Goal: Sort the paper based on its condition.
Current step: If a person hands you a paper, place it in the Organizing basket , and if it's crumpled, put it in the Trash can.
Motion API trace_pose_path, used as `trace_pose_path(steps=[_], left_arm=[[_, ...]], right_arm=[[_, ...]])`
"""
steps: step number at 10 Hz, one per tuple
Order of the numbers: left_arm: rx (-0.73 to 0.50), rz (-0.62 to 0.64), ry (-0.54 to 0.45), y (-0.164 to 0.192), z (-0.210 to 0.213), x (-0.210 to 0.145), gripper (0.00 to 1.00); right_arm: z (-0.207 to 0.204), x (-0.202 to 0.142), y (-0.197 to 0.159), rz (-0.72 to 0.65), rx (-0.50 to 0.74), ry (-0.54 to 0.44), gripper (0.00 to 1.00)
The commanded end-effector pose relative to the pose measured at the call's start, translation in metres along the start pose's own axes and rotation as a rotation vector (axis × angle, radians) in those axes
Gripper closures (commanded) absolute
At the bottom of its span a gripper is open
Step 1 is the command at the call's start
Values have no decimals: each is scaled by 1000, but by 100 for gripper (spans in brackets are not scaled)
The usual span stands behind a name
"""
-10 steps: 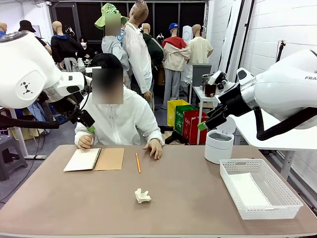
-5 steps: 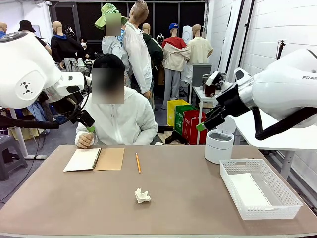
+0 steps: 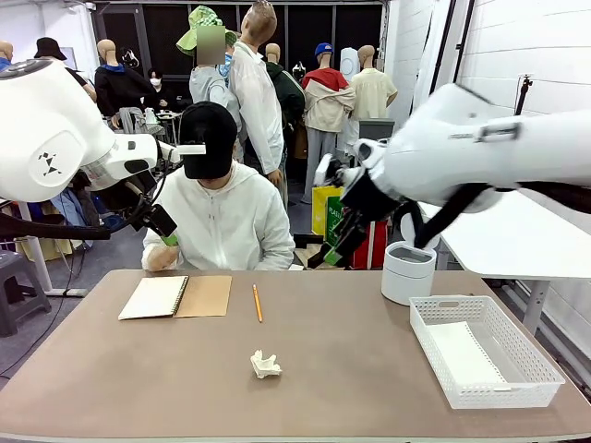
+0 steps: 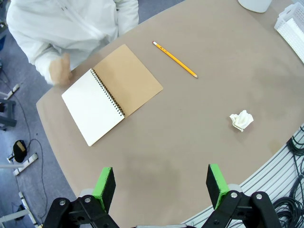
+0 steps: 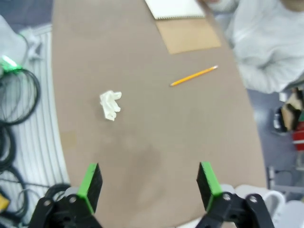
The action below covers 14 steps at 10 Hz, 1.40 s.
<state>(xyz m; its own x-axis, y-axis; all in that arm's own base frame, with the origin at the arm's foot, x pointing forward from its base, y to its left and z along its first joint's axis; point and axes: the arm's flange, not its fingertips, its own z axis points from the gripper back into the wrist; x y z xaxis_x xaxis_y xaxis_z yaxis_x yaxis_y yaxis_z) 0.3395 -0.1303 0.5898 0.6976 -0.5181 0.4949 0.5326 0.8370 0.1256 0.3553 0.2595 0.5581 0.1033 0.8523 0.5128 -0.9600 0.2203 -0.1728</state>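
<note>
white crumpled paper [image 3: 265, 364] lies on the brown surface [image 3: 351, 369], nearer the robot than the pencil [image 3: 257, 302]. both the left end effector [image 4: 161, 185] and the right end effector [image 5: 148, 186] hang above the pencil's level, fingers apart, holding nothing.

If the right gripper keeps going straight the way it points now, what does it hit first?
Probably bare table: the open right gripper looks down at empty tabletop. The crumpled paper lies off to one side of that line and the pencil farther on, though depth is unclear.
</note>
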Motion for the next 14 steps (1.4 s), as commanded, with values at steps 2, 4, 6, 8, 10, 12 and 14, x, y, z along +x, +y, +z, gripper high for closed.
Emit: trace_pose_path(steps=[2,4,6,8,10,12,14], left_arm=[[-1,-2,-2,2,1,0,0],[-1,-2,-2,2,1,0,0],[-1,-2,-2,2,1,0,0],[-1,-2,-2,2,1,0,0],[-1,-2,-2,2,1,0,0],[-1,-2,-2,2,1,0,0],[-1,-2,-2,2,1,0,0]], right_arm=[[-43,17,-4,137,25,115,0],[-68,16,3,157,55,149,0],[-78,14,8,166,72,155,0],[-80,15,10,144,71,152,0],[-80,15,10,144,71,152,0],[-80,15,10,144,71,152,0],[-97,23,9,177,94,181,0]])
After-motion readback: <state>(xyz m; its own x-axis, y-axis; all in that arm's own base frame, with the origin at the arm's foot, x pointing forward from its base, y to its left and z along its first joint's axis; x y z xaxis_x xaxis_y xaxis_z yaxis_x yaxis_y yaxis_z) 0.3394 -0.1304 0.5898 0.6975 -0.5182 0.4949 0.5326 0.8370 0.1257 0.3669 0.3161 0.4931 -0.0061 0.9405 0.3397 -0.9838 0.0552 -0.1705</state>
